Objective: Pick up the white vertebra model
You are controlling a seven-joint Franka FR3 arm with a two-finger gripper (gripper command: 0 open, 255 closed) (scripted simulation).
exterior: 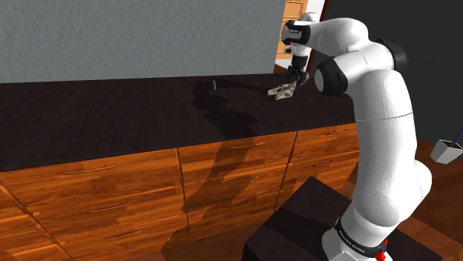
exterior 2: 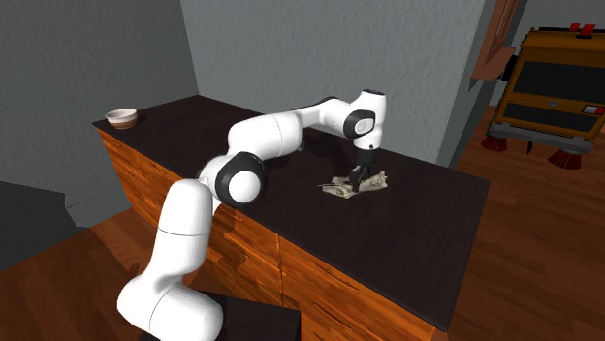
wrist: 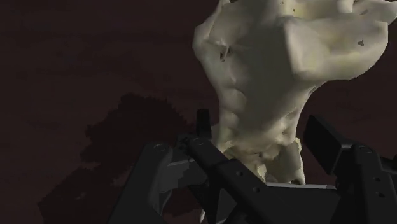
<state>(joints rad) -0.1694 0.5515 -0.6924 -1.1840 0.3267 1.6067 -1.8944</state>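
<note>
The vertebra model (wrist: 280,57) is a pale, cream-coloured knobbly bone lying on the dark countertop (exterior: 111,111). In the shoulder view the vertebra model (exterior: 282,91) sits near the counter's far right end, and in the second exterior view the vertebra model (exterior 2: 355,184) lies mid-counter. My black gripper (wrist: 257,137) reaches straight down onto it, its two fingers clasping the bone's narrow middle from either side. The gripper (exterior: 297,77) sits over the bone's middle, and the gripper (exterior 2: 361,174) touches the bone's middle. The bone rests on the counter.
A small dark object (exterior: 213,84) stands on the counter beyond the arm's shadow. A bowl (exterior 2: 121,117) sits at the counter's far corner. Wooden drawers (exterior: 222,170) front the counter. An orange vehicle (exterior 2: 557,82) stands past the doorway, and a white tub (exterior: 447,152) sits on the floor.
</note>
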